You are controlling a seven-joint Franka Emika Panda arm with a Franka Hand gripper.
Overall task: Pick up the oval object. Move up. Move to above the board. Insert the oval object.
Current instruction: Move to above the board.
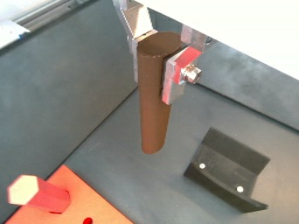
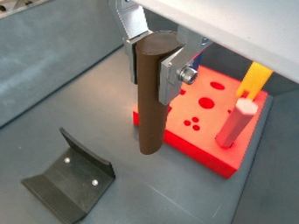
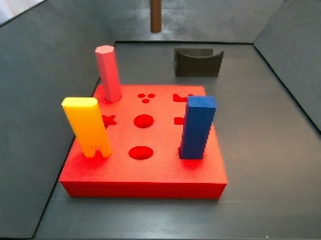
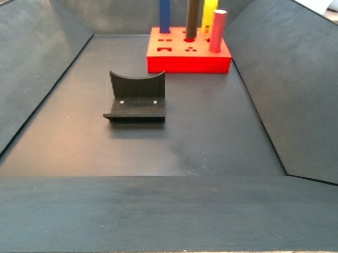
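In both wrist views my gripper [image 1: 158,57] [image 2: 156,61] is shut on the upper end of the oval object [image 1: 153,96] [image 2: 151,96], a tall dark-brown peg. It hangs upright with its lower end free, well above the grey floor. In a side view only the oval object's lower end [image 3: 154,14] shows at the top edge, left of the fixture [image 3: 196,61]; the gripper is out of that view. The board [image 2: 216,118] [image 3: 145,145] [image 4: 185,59] is a flat red block with shaped holes. It lies off to one side of the hanging peg.
On the board stand a pink six-sided peg [image 3: 107,73] [image 2: 237,122], a yellow peg [image 3: 85,127] [image 2: 254,79] and a blue peg [image 3: 198,127]. The dark fixture [image 1: 228,171] [image 2: 70,179] [image 4: 134,97] stands on the floor. Grey walls ring the workspace.
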